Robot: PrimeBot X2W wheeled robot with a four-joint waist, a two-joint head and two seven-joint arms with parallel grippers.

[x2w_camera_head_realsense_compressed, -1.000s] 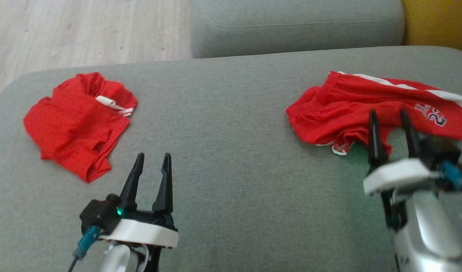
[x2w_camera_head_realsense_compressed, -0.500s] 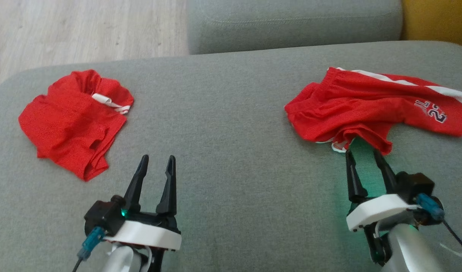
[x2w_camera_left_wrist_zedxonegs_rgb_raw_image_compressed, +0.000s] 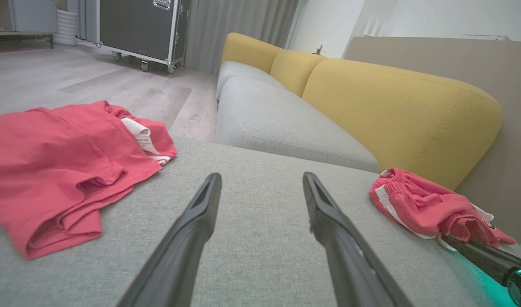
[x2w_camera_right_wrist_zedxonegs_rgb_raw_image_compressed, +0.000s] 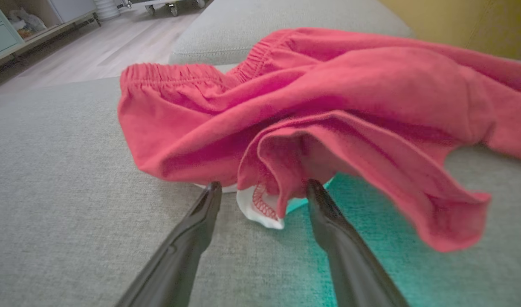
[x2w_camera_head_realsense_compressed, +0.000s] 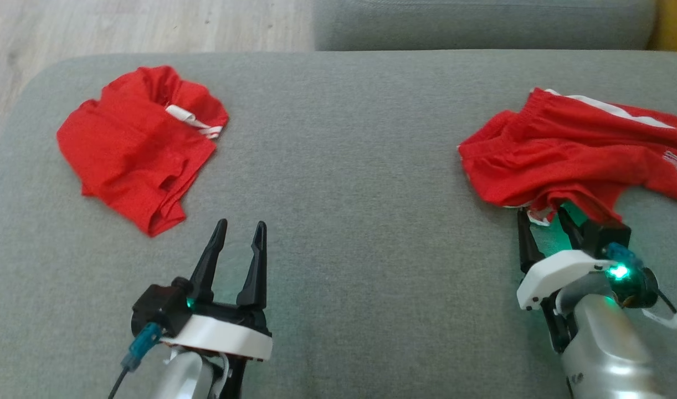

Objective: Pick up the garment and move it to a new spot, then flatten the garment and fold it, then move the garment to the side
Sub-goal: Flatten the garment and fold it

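Grey sofa seat (x2w_camera_head_realsense_compressed: pixel 360 138) is the work surface, with two red garments on it, well apart.

The right shorts (x2w_camera_head_realsense_compressed: pixel 571 149) have white side stripes and some print cut off at the frame edge. They sit far right as a crumpled heap, waistband bunched and one leg opening flopped toward the near side. Nothing there is flattened or folded.

The left shorts (x2w_camera_head_realsense_compressed: pixel 133 138) lie far left in a flatter, rough bundle with the label showing. That reads as already folded and set aside, but I can't confirm it.

The right gripper (x2w_camera_head_realsense_compressed: pixel 540 211) sits low at the near edge of the right shorts, jaws spread wide, holding nothing. In the right wrist view the white hem (x2w_camera_right_wrist_zedxonegs_rgb_raw_image_compressed: pixel 260 211) lies between the fingers. Whether the cloth touches the tips or sits just off them, I can't tell.

The left gripper (x2w_camera_head_realsense_compressed: pixel 241 223) hangs over bare cushion, near and left of centre. Its jaws are wide too and it is empty, near the left shorts but clear of them.

Status call: the right shorts are at step one, grab not yet made. Left to do:
- close on the hem
- lift
- carry to the open middle of the seat
- flatten
- fold
- shift aside
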